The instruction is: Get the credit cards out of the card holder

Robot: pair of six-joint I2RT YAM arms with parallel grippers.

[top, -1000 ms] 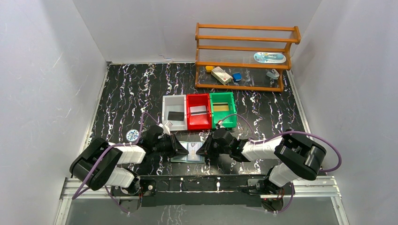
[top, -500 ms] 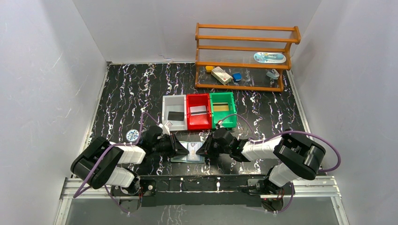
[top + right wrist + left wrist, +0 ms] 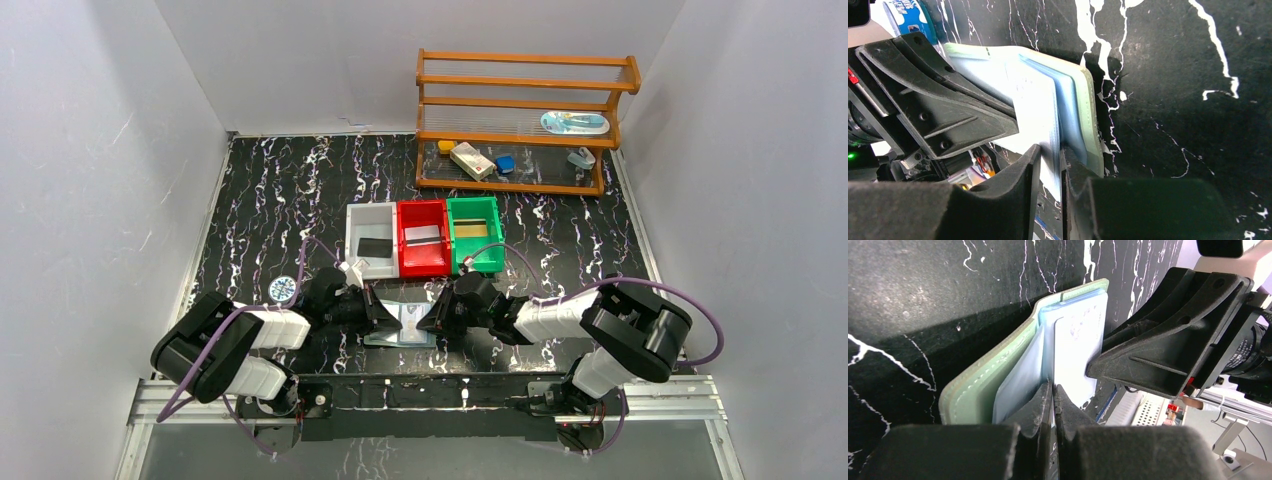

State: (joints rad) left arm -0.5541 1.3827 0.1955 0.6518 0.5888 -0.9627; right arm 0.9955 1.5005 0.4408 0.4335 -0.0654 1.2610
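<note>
Card extraction is in hand: the left pincer [image 3: 1053, 386] is clenched on a clear pocket leaf [image 3: 1018, 385] of the open card holder [image 3: 401, 326] lying between both fingertips, while the right pincer [image 3: 1050, 150] stands slightly open around the pale card [image 3: 1033, 100], which next, I judge, needs a straight outward pull.

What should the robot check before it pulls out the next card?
1. Left gripper shut on a clear pocket of the card holder: ok.
2. Right gripper shut on a pale leaf at the opposite side of the card holder: not yet.
3. Right gripper has the pale card itself, not only its pocket: cannot tell.
4. Card holder open: ok.
5. White bin, red bin and green bin stand behind, not covered: ok.
</note>
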